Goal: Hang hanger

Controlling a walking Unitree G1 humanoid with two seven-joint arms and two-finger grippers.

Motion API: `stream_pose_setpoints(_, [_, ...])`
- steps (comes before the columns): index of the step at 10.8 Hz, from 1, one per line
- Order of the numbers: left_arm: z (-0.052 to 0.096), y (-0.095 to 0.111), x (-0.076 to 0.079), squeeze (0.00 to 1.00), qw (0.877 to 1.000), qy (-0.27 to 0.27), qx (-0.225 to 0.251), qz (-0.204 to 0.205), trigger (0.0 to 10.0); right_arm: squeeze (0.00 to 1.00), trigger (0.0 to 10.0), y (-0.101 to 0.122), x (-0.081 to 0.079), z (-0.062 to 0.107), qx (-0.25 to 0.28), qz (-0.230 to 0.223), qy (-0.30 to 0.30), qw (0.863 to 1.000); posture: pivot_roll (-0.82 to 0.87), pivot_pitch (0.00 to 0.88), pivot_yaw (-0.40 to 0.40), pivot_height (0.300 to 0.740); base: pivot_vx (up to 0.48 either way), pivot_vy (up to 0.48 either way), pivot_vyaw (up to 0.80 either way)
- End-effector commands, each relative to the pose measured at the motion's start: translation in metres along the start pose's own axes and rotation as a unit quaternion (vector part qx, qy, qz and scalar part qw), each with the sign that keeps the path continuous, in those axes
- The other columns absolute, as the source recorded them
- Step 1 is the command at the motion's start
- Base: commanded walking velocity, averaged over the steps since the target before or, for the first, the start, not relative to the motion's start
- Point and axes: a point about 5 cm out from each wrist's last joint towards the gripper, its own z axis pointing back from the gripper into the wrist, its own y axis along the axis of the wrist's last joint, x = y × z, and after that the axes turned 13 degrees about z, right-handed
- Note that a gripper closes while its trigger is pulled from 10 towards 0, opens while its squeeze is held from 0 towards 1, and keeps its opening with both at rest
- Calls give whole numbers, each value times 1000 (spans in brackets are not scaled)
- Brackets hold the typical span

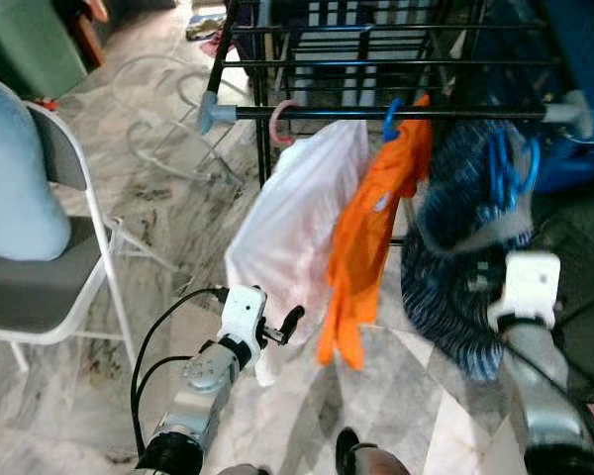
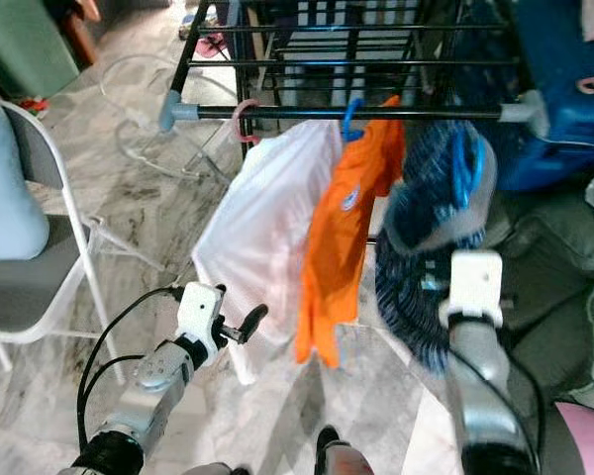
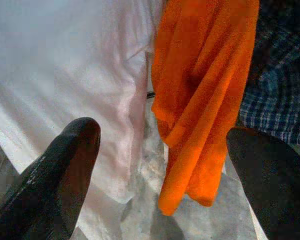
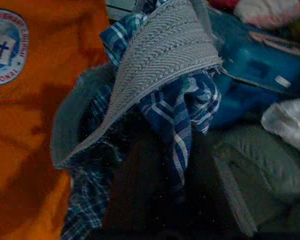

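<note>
Hanging below the black metal rail of the drying rack (image 1: 376,114), a blue plastic hanger (image 1: 510,173) carries blue plaid shorts with a grey herringbone waistband (image 1: 455,267), held up near the rail's right end. The right gripper (image 1: 495,259) sits under those shorts, buried in cloth; can't tell whether its fingers are open or clamped on it. Just left on the rail, an orange shirt (image 1: 366,237) hangs from a second blue hanger hook (image 1: 390,121). Left of that, a white garment (image 1: 292,233) hangs on a pink hook (image 1: 282,121). The left gripper (image 1: 282,329) is low, beside the white garment's hem, fingers (image 3: 65,175) spread wide, holding nothing. A grey folding chair (image 1: 54,287) stands well apart on the left, on the marble floor (image 1: 168,198).
</note>
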Motion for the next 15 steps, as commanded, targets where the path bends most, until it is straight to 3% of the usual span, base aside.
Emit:
stream_pose_setpoints(1, [2,-2,-5,0,1000,14,-5,-4,10000,0,10000,3,-6,3,2,-9,3,1000,-127,110,56,740,0,0,0])
stream_pose_setpoints(3, [0,-5,-6,0,1000,23,-6,-6,10000,0,10000,-8,-25,12,-41,-36,31,998,-123,103,46,740,0,0,0])
stream_pose_setpoints(9, [4,-20,-2,0,999,41,-14,9,10000,0,10000,-21,-44,22,-84,-57,76,992,-123,113,21,740,-95,0,0])
stream_pose_setpoints(15, [-2,-31,11,0,999,17,-45,14,10000,0,10000,-33,-42,26,-129,-93,44,986,-167,33,36,740,-343,0,0])
